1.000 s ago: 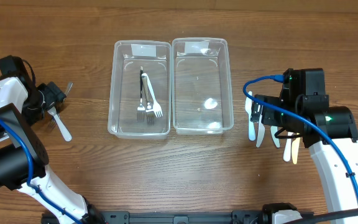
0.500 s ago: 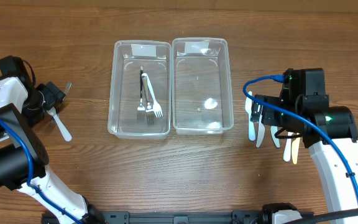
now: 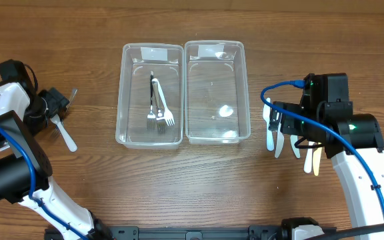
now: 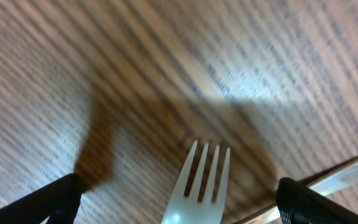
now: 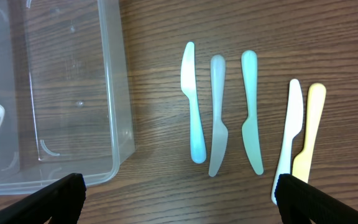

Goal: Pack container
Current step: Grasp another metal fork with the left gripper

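Two clear containers stand side by side. The left container point(image 3: 127, 93) holds a few forks point(image 3: 160, 110); the right container point(image 3: 245, 93) looks empty, and its corner shows in the right wrist view point(image 5: 114, 93). My left gripper point(image 3: 56, 107) is open low over a white fork point(image 3: 66, 137), whose tines lie between the jaws in the left wrist view point(image 4: 202, 180). My right gripper point(image 3: 280, 123) is open and empty above a row of plastic knives point(image 3: 272, 137): blue point(image 5: 192, 106), grey-green point(image 5: 217, 118), teal point(image 5: 250, 115), white point(image 5: 289, 137) and yellow point(image 5: 309, 130).
A clear utensil point(image 4: 347, 171) lies on the wood just right of the left gripper; it also shows in the overhead view point(image 3: 73, 93). The wooden table point(image 3: 192, 187) stretches in front of the containers.
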